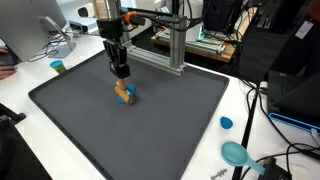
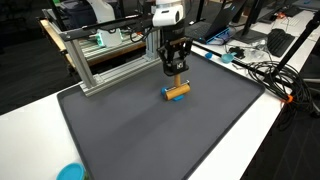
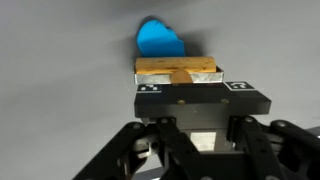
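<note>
Gripper (image 2: 176, 72) points straight down over the mat (image 2: 120, 130), jaws narrowed on the wooden roller (image 2: 177, 91). The roller sits directly beneath the fingertips, long axis crosswise in the wrist view, a blue lump (image 3: 160, 40) under it, sticking out on both sides.

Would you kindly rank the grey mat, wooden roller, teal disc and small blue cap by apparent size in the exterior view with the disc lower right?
1. grey mat
2. teal disc and wooden roller: alike, disc nearer the camera, so unranked
3. small blue cap
</note>
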`<state>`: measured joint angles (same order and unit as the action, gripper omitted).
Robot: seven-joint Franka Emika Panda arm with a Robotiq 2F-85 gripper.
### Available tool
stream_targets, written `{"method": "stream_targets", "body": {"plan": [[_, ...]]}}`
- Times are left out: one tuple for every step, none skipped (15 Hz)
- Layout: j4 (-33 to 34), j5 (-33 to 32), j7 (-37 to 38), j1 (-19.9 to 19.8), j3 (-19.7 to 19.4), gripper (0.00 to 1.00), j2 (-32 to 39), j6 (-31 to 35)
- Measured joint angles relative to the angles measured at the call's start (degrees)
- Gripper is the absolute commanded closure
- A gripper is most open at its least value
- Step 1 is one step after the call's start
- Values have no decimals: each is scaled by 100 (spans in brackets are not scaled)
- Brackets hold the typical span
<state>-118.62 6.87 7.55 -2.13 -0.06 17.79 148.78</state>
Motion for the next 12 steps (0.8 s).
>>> {"method": "stream_targets", "body": {"plan": [[23, -16, 76, 17, -11, 78, 18, 2], [44, -33, 159, 35, -24, 78, 36, 8], [63, -40, 246, 56, -40, 78, 56, 24], [79, -40, 350, 80, -60, 78, 74, 48], [86, -41, 492, 107, -87, 78, 91, 111], [89, -42, 643, 136, -113, 78, 108, 181], [98, -44, 769, 168, -145, 78, 131, 248], [115, -49, 878, 197, -175, 78, 160, 329], [139, -50, 947, 219, -199, 78, 199, 419], [187, -50, 996, 228, -220, 78, 254, 522], [241, -40, 1012, 227, -239, 78, 334, 655], [305, -14, 1010, 213, -247, 78, 418, 813]]}}
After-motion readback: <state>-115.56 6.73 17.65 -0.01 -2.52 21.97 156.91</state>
